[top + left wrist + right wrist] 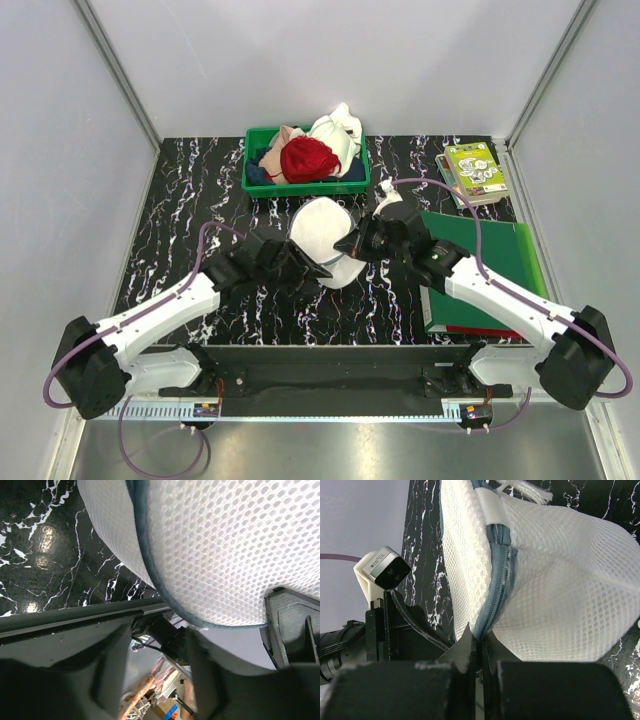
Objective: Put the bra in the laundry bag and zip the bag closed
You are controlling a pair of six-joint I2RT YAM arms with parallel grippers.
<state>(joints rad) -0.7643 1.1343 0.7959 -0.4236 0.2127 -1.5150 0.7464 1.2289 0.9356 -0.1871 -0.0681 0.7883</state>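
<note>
The laundry bag (322,228) is a white mesh dome standing on edge on the black marbled table between my two grippers. It fills the left wrist view (225,545) and the right wrist view (560,590). Its grey zip (497,565) runs down the rim into my right gripper (481,642), which is shut on it; that gripper sits at the bag's right edge (350,243). My left gripper (318,268) is at the bag's lower left rim, its jaws apart below the rim (160,645). The bra is hidden from view.
A green bin (255,165) at the back holds a red garment (308,158) and white cloth (338,130). A book (472,172) lies at the back right. A green folder (490,265) lies under my right arm.
</note>
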